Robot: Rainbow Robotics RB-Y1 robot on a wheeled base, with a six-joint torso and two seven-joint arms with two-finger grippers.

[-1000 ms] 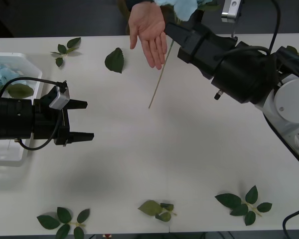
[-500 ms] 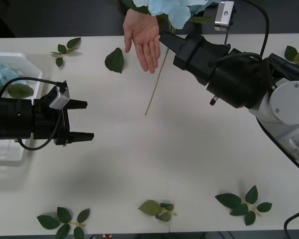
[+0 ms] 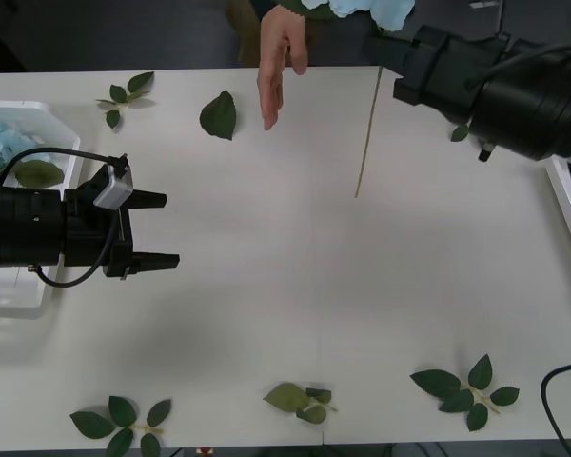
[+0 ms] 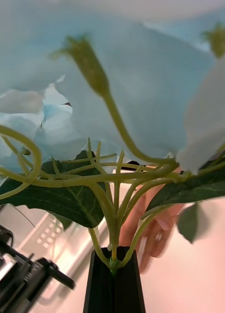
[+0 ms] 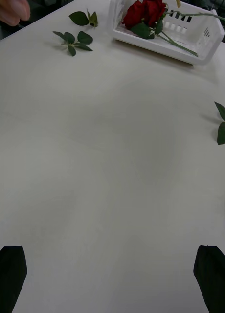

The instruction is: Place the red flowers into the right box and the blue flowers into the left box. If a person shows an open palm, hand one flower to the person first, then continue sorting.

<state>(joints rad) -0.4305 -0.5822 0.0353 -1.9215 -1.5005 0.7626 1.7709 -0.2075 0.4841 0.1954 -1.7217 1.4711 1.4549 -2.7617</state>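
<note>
My right gripper [image 3: 379, 49], at the table's far edge, is shut on the stem of a blue flower [image 3: 366, 9]. Its pale head is up at the top and its long stem [image 3: 366, 133] hangs over the table. In the right wrist view the black fingers [image 4: 100, 288] pinch the stem base under the blue petals [image 4: 122, 73]. A person's hand [image 3: 276, 52] reaches over the far edge, left of the flower, turned edge-on. My left gripper [image 3: 162, 228] is open by the left box [image 3: 62, 119], which holds blue flowers [image 3: 0, 141]. Red flowers [image 5: 144, 11] lie in the right box [image 5: 191, 48].
Loose green leaf sprigs lie about: a single leaf [image 3: 219, 114] near the hand, a sprig [image 3: 126, 93] at the far left, and others along the near edge [image 3: 119, 424], [image 3: 300, 400], [image 3: 464, 386]. The right box's rim [image 3: 569, 214] shows at the right edge.
My right arm swung right with the blue flower, away from the person's hand. The hand turned from an open palm to edge-on and drew back a little. The left arm stayed still.
</note>
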